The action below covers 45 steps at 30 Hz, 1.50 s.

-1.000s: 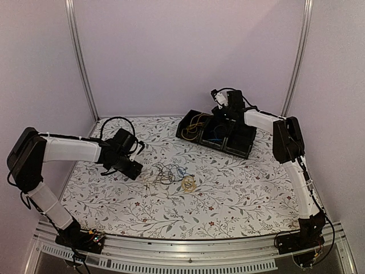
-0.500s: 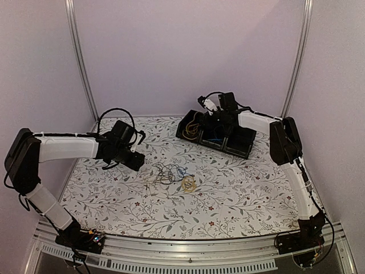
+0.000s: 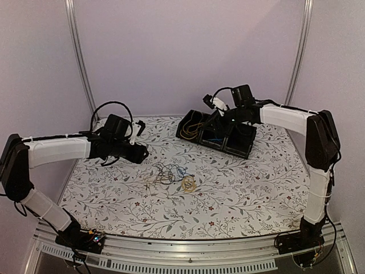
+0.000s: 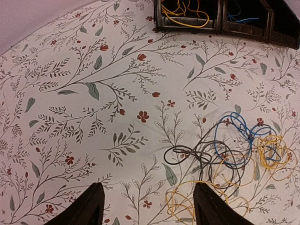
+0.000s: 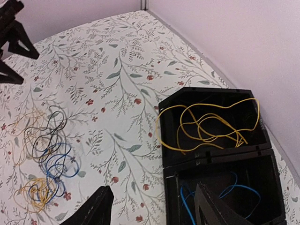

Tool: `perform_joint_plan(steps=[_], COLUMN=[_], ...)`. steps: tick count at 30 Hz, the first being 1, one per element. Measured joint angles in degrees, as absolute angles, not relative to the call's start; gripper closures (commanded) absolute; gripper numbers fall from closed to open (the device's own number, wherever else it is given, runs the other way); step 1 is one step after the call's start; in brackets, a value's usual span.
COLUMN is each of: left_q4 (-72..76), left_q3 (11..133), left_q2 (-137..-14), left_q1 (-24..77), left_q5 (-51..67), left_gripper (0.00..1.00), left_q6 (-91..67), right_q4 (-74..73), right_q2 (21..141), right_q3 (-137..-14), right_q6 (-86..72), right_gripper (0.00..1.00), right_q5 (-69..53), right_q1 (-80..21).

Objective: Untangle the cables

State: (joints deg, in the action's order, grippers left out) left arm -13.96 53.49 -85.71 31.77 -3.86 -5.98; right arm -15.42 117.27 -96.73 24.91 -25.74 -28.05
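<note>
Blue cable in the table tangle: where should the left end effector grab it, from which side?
Probably the blue cable's outer loop, from above on the tray side: that arc lies flat and clear of the black and yellow strands; elsewhere they cross it.

The table [image 3: 239,191] had a white cloth [image 4: 70,117] on it, with thin gray leaves and small red flowers all over. Plain pale purple walls [image 3: 188,51] stood behind it and at both sides, with a shiny metal post [image 3: 78,63] in each back corner. A silver rail [image 3: 188,254] ran along the near edge, and the light was soft.
</note>
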Motion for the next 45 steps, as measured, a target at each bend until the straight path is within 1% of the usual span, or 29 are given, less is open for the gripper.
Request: perform_joint_plan(steps=[2,5,10,14,16,21,28,33,36,38,41,43,45], left_q4=[-13.06,-12.1,-12.67,-15.42,-16.69,-16.32,-15.07,-13.74,-12.67,-11.94,-11.05,-11.09,-11.75], left_q3=[52.25,50.59,48.47,47.37,46.87,45.23,45.28,45.74,46.26,46.63,47.53,48.51,49.69], left_q2=[-83.79,-81.95,-81.12,-81.12,-81.56,-84.86,-89.84,-93.34,-94.94,-95.53,-96.2,-96.71,-96.62], left_q1=[31.88,32.25,33.21,33.54,33.52,33.52,33.47,33.45,33.43,33.39,33.21,33.1,33.1], left_q5=[-1.85,1.28,4.6,4.82,5.28,7.38,6.55,5.69,5.28,4.91,4.1,3.75,3.44], left_gripper=[0.38,0.46,0.48,0.52,0.53,0.53,0.5,0.53,0.57,0.69,0.9,1.0,1.0], left_q6=[-6.85,-8.47,-12.84,-18.85,-22.37,-28.29,-30.3,-29.56,-28.58,-27.77,-26.06,-25.41,-24.1], right_q4=[-15.79,-17.43,-20.36,-21.52,-21.96,-21.93,-22.2,-22.28,-22.26,-22.28,-22.28,-22.31,-22.31], right_q2=[112.75,110.04,110.0,110.0,110.0,110.59,111.09,111.13,111.37,111.7,112.22,112.6,113.03], right_q3=[-89.82,-80.29,-72.6,-72.79,-74.46,-79.31,-80.07,-80.07,-80.07,-80.07,-80.07,-80.16,-80.4], right_q6=[26.48,30.79,35.2,37.85,38.61,38.68,38.44,38.33,38.17,38.13,37.87,37.52,37.08], right_gripper=[0.45,0.46,0.46,0.46,0.46,0.45,0.45,0.44,0.44,0.44,0.44,0.42,0.37], right_q5=[-28.36,-31.31,-31.81,-31.07,-30.94,-30.92,-30.74,-30.72,-30.74,-30.76,-30.81,-30.96,-31.07], right_q1=[-28.67,-31.46,-41.78,-48.88,-50.59,-50.28,-50.19,-50.19,-50.19,-50.19,-50.19,-50.19,-50.19])
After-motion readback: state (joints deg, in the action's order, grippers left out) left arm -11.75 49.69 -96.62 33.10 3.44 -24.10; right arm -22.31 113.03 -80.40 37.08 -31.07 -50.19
